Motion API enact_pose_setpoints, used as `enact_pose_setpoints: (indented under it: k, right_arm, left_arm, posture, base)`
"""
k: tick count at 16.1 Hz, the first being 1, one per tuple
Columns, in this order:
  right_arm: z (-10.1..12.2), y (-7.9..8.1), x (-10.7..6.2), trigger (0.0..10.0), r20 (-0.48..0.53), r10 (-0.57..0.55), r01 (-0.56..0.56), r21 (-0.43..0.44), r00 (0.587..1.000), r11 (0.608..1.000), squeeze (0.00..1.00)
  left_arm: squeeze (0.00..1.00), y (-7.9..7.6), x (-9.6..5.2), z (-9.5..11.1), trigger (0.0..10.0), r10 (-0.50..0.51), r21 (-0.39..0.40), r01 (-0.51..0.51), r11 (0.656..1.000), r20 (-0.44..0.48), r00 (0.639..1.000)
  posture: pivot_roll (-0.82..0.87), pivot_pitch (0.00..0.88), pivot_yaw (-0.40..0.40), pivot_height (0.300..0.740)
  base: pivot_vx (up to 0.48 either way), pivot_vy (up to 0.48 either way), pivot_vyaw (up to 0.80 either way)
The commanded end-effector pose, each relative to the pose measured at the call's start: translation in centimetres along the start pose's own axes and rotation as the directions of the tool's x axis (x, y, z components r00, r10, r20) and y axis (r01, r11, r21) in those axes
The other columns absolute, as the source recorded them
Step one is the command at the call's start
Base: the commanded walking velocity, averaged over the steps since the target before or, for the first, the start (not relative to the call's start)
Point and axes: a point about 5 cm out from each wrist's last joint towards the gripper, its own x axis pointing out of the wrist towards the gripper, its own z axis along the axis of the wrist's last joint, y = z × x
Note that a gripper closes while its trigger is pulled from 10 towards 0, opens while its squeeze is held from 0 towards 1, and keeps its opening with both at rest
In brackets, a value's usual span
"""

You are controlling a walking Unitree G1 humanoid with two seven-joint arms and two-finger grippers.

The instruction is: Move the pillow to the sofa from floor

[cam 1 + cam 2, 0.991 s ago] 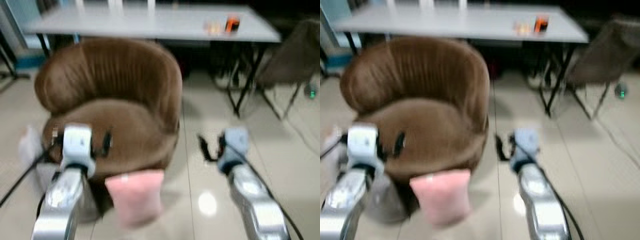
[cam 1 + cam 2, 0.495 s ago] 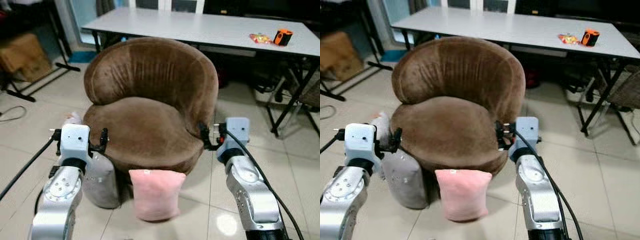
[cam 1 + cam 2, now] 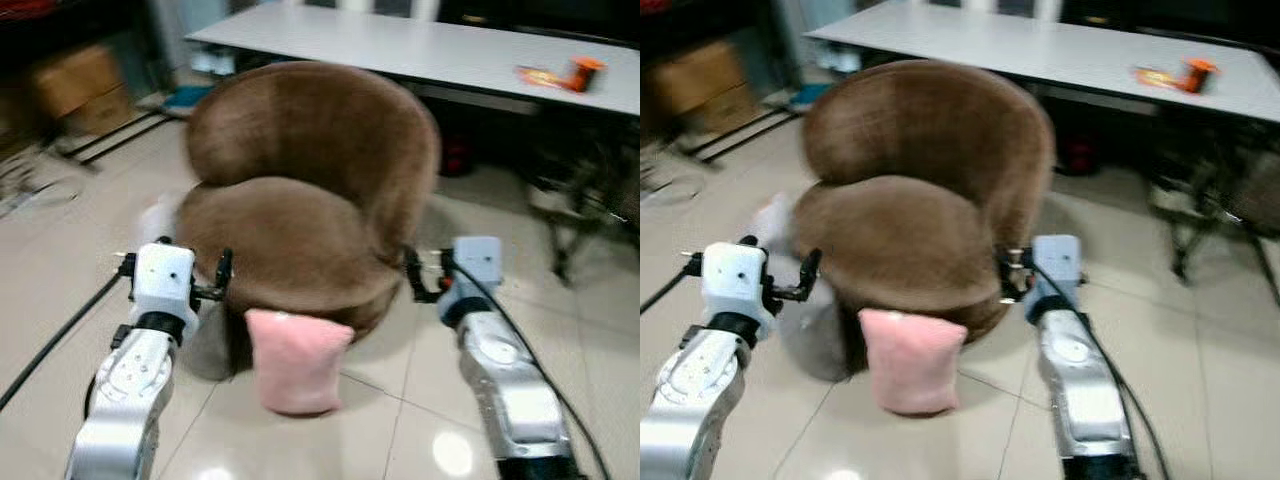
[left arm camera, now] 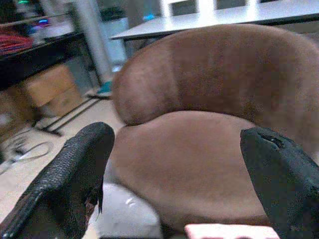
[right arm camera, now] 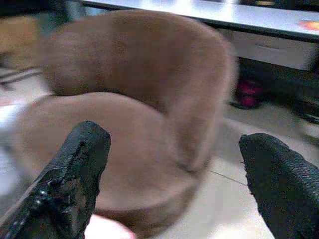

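1. Nearest the camera, the left end effector (image 3: pixel 178 272) and the right end effector (image 3: pixel 428 275) are raised on their silver arms, one to each side. The wrist views show both with fingers (image 4: pixel 75 174) spread wide and nothing between them.
2. The pink pillow (image 3: pixel 296 358) stands upright on the tiled floor (image 3: pixel 400 420), between the two end effectors and a little lower in the head view. It touches neither end effector and leans against the front of the sofa.
3. A grey cushion (image 3: pixel 208 340) sits on the floor just beside the pillow, under the left end effector.
4. The brown round sofa (image 3: pixel 310 200) stands directly behind the pillow, its seat bare.
5. Farther back, a long grey counter (image 3: pixel 400 45) carries an orange object (image 3: pixel 582 72) near its right end.
6. A cardboard box (image 3: pixel 80 85) sits at the far left.
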Motion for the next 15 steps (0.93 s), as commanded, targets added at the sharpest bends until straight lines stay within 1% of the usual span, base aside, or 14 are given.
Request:
enact_pose_setpoints:
  k: [1,3,7,15]
  right_arm:
    - [0.22,-0.06,0.17,10.0,0.011,0.009,-0.009,-0.007,1.0,1.0,0.0]
    - [0.13,0.03,0.21,10.0,0.001,0.013,-0.013,-0.01,1.0,1.0,0.0]
    - [-0.29,-0.2,0.29,10.0,-0.033,-0.014,0.015,0.02,0.999,1.0,0.0]
    - [-0.59,-0.23,0.26,10.0,-0.036,-0.029,0.03,0.027,0.999,0.999,0.0]
  left_arm:
    - [0.0,0.1,-0.07,0.05,10.0,0.002,-0.013,-0.002,1.0,0.005,1.0]
    - [0.0,0.31,-0.09,-0.06,10.0,0.01,-0.016,-0.01,1.0,0.006,1.0]
    - [0.0,0.41,-0.05,-0.21,10.0,0.008,-0.008,-0.008,1.0,0.003,1.0]
    - [0.0,0.44,0.16,-0.12,10.0,-0.013,0.019,0.012,1.0,0.006,1.0]
  posture:
    - [-0.17,0.0,0.002,0.74]
    - [-0.17,0.0,0.002,0.74]
    - [-0.17,0.0,0.003,0.74]
    - [-0.16,0.0,0.01,0.74]
  base:
    - [0.416,0.0,0.8]
    - [0.416,0.0,0.67]
    - [0.417,0.0,0.0]
    - [0.407,0.0,0.0]
